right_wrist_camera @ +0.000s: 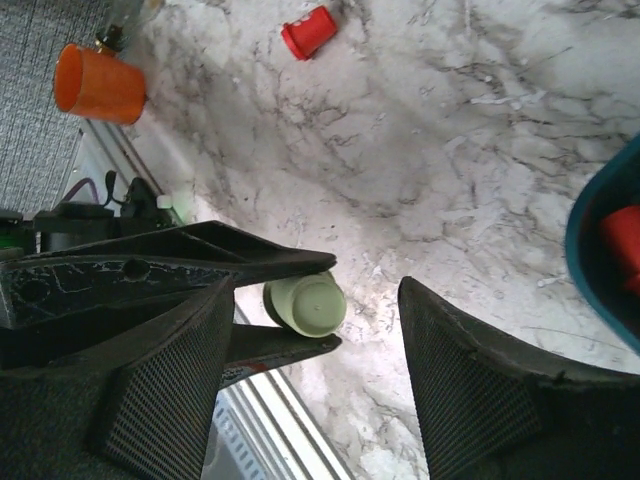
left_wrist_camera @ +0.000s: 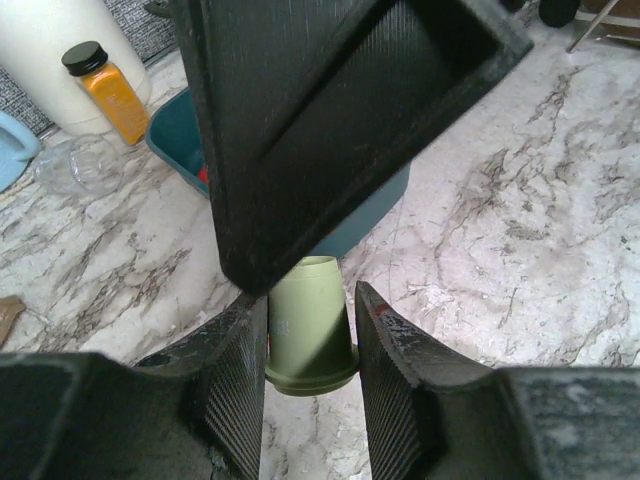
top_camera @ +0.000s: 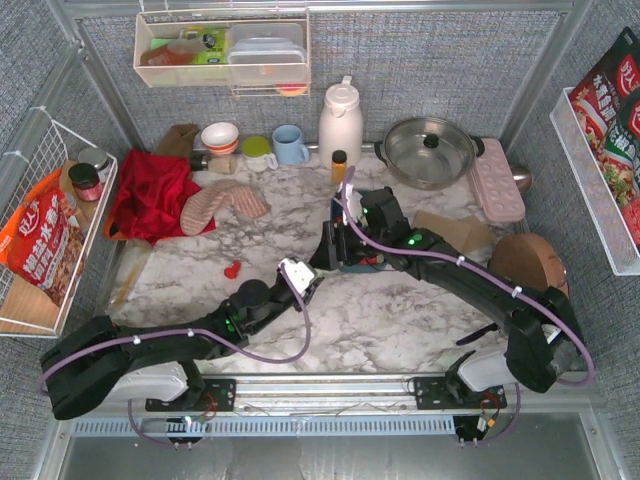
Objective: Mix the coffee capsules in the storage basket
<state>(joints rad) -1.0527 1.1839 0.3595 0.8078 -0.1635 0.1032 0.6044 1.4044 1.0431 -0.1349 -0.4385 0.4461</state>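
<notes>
A pale green coffee capsule [left_wrist_camera: 310, 325] is pinched upright between the ribbed fingers of my left gripper [left_wrist_camera: 312, 300], well above the marble. From the right wrist the same green capsule [right_wrist_camera: 307, 303] shows end-on between the left gripper's black fingers [right_wrist_camera: 262, 262]. My right gripper [right_wrist_camera: 320, 370] hangs open right over it, and its finger [left_wrist_camera: 330, 110] fills the upper left wrist view. The teal storage basket [left_wrist_camera: 175, 130] lies just behind; its rim [right_wrist_camera: 590, 230] holds a red capsule [right_wrist_camera: 625, 235]. In the top view both grippers meet at the table's middle [top_camera: 335, 258] and the right one hides part of the basket. One red capsule [top_camera: 232, 269] lies loose on the marble.
Along the back stand a white thermos [top_camera: 340, 120], an orange spice bottle [top_camera: 339, 165], a blue mug [top_camera: 290, 145] and a steel pot [top_camera: 430, 150]. A red cloth [top_camera: 150, 190] lies back left, a pink tray [top_camera: 497, 180] back right. A white wire basket [top_camera: 50, 230] hangs at left.
</notes>
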